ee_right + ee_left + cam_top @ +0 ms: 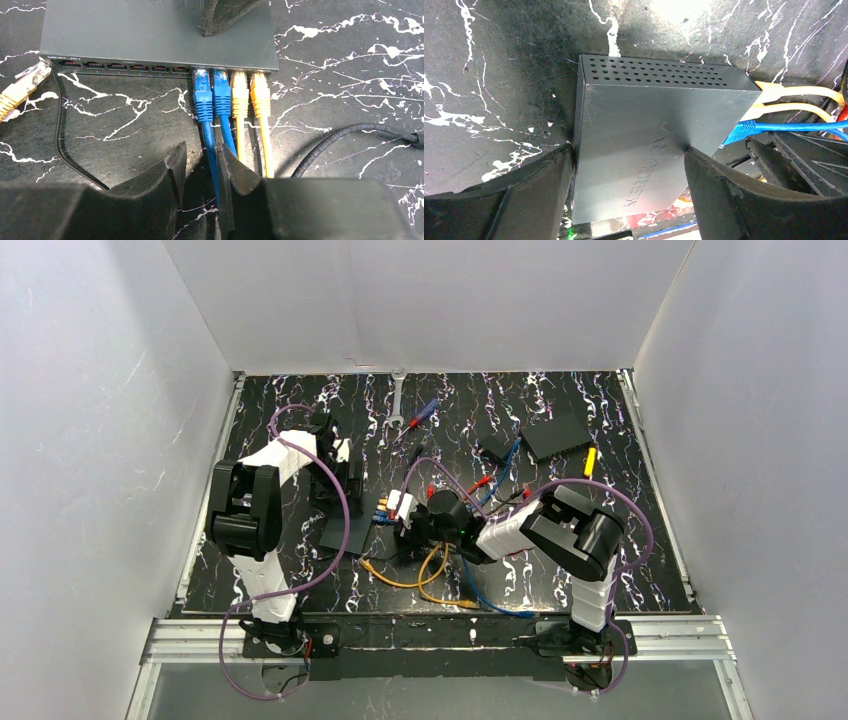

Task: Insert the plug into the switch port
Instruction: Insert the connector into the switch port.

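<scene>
The switch (150, 30) is a flat matte-black box with a row of sockets along its near edge. It also shows in the left wrist view (639, 125) and in the top view (347, 532). My left gripper (629, 160) is open at it, one finger on its top and the other at its back edge. Two blue plugs (201, 95) and two yellow plugs (260, 95) sit in its right-hand ports. My right gripper (201, 160) is slightly open. The left blue plug's cable (212, 150) runs between its fingers, against the right one. A loose yellow plug (20, 87) lies to the left.
A thin black cable (340, 137) crosses the table at the right. Orange and blue cables loop in front of the arms (430, 580). A wrench (398, 400), a screwdriver (422, 415), a plain black slab (556, 435) and a small black block (492, 448) lie at the back.
</scene>
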`<state>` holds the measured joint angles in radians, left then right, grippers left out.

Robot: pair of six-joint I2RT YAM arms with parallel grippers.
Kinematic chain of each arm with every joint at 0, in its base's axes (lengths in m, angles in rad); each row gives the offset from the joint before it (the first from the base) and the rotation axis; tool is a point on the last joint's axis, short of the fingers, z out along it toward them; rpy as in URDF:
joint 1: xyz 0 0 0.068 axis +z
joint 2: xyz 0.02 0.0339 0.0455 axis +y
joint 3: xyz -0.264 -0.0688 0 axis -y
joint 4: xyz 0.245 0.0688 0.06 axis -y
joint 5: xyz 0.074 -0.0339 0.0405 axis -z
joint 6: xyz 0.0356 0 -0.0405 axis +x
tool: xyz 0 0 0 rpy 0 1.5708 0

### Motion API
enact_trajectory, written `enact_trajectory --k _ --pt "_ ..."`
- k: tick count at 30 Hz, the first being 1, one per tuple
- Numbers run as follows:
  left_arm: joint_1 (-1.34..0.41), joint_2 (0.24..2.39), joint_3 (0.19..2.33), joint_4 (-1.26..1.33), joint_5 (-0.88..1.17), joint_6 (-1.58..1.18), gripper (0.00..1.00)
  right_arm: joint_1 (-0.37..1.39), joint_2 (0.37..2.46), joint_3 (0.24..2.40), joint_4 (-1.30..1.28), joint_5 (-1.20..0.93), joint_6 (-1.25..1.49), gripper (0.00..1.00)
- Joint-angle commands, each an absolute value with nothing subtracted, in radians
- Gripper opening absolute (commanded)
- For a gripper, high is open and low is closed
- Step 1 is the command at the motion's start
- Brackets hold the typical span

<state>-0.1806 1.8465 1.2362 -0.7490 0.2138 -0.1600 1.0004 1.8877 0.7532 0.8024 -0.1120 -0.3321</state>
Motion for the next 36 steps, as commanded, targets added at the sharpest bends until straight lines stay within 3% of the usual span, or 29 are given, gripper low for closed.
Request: enact_trajectory --k 1,10,16,22,29,36 --pt "-0.196 1.896 1.201 -0.772 0.176 -0.162 0.77 0.991 1.908 0.759 0.808 -0.111 -0.348 0.36" --pt "-0.196 1.897 1.203 -0.774 0.184 -0.160 0.77 0.985 1.939 0.782 0.797 -0.119 -0.353 0.41" --pt "-0.196 1.896 1.203 -0.773 0.192 -0.161 0.77 0.985 1.973 0.842 0.761 -0.203 -0.352 0.36" --pt "-0.197 1.896 1.202 -0.773 0.203 -0.160 0.77 0.985 2.011 0.885 0.741 -0.246 -0.350 0.26" --pt "-0.198 1.895 1.203 -0.774 0.220 -0.159 0.76 0.985 2.015 0.912 0.743 -0.277 -0.343 0.01" --pt "-0.205 1.888 1.200 -0.776 0.226 -0.154 0.77 0.986 1.981 0.953 0.764 -0.315 -0.302 0.01"
